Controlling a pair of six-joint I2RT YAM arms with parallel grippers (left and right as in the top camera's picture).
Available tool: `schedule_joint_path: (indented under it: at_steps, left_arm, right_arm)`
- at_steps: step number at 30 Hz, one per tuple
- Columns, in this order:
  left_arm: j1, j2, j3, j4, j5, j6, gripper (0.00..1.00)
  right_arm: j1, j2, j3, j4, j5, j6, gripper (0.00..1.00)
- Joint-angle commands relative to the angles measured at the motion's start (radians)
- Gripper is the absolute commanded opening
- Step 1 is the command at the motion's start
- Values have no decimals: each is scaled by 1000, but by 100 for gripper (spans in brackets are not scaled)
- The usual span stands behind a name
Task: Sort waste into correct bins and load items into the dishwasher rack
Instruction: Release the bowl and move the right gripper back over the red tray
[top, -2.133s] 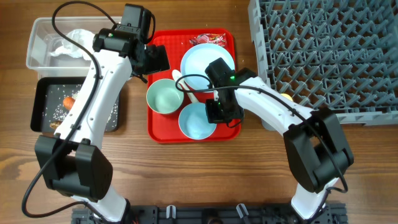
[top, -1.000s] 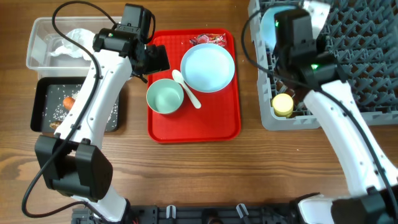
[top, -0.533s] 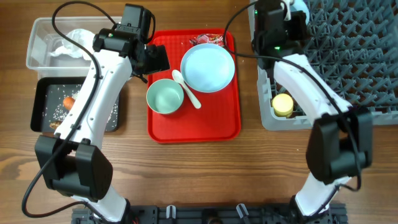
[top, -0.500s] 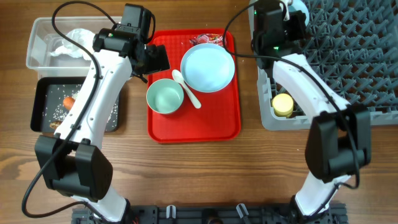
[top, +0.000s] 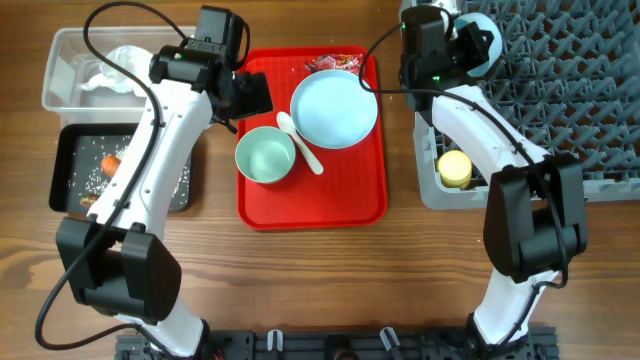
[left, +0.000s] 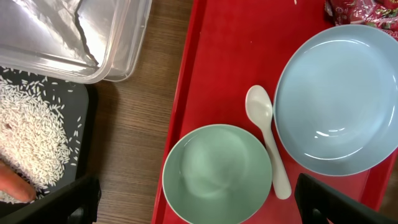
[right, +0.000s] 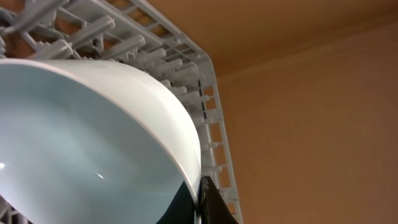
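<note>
My right gripper (top: 462, 38) is shut on the rim of the pale blue bowl (right: 87, 143) and holds it on edge over the back-left part of the grey dishwasher rack (top: 560, 110). The bowl shows in the overhead view (top: 483, 40) too. My left gripper (left: 199, 202) is open above the pale mint bowl (left: 217, 174) on the red tray (top: 310, 195). The white spoon (left: 268, 146) lies between that bowl and the pale blue plate (left: 339, 99). The red snack wrapper (top: 343, 63) lies behind the plate. The yellow cup (top: 455, 168) sits in the rack.
The clear tub (top: 70, 85) at the far left holds white tissue (top: 118, 68). The black tray (top: 70, 185) in front of it holds a carrot (top: 110, 163), loose rice (left: 31, 137) and a brown lump (top: 88, 203).
My right gripper lifted the pale blue bowl off the red tray and carried it right and back to the rack's back-left part. My left arm has not moved.
</note>
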Motion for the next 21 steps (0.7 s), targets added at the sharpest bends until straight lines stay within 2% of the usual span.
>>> schedule_joint_path:
  at_steps: [1,4,7,9,10,15,21]
  left_arm:
    - [0,11,0,0,-11,-13,100]
    - [0,11,0,0,-10,-13,100]
    - [0,11,0,0,-11,-13,100]
    - [0,11,0,0,-11,-13,100]
    - [0,11,0,0,-11,-13,100]
    - [0,11,0,0,-11,-13,100]
    - [0,11,0,0,-10,-13,100]
  right_arm:
    - [-6,10,5,-21,21,15,4]
    - [-5,10,5,-61,-12,22,5]
    - [-3,10,5,-118,-40,86,16]
    - [-3,10,5,-151,-42,128,28]
    - [-2,10,5,-167,-49,148,47]
    - [16,10,5,-169,-48,145,99]
    - [36,3,5,-94,-5,125,100]
